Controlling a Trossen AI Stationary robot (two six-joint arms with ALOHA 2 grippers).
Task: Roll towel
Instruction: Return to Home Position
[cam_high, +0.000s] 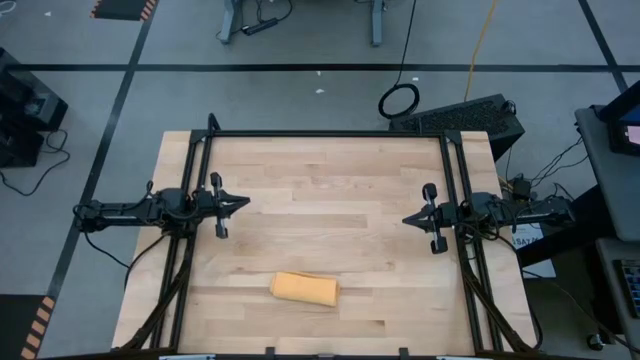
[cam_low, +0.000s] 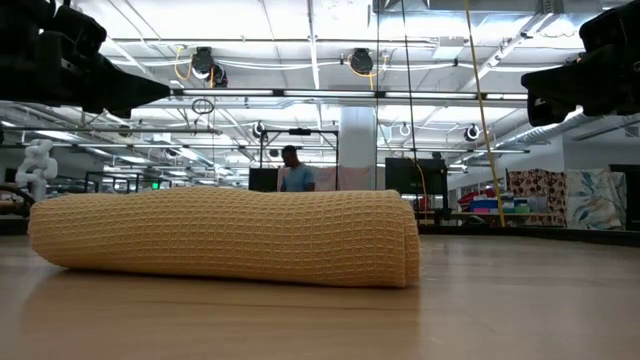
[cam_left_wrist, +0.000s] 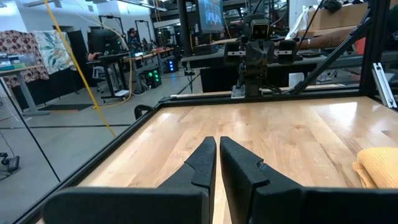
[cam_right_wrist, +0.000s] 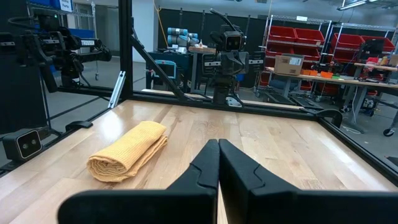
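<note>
The mustard-yellow towel (cam_high: 305, 288) lies rolled up into a short cylinder on the wooden table, near its near edge, resting on its side; it also shows in the low view (cam_low: 225, 237), in the right wrist view (cam_right_wrist: 129, 151), and partly in the left wrist view (cam_left_wrist: 379, 166). My left gripper (cam_high: 243, 203) hovers shut and empty at the table's left side. My right gripper (cam_high: 407, 218) hovers shut and empty at the right side. Both are well away from the towel.
A black metal frame (cam_high: 325, 133) runs along the table's far edge and sides. Bare wood lies between the two grippers. A person (cam_low: 293, 170) stands far off in the room behind the table.
</note>
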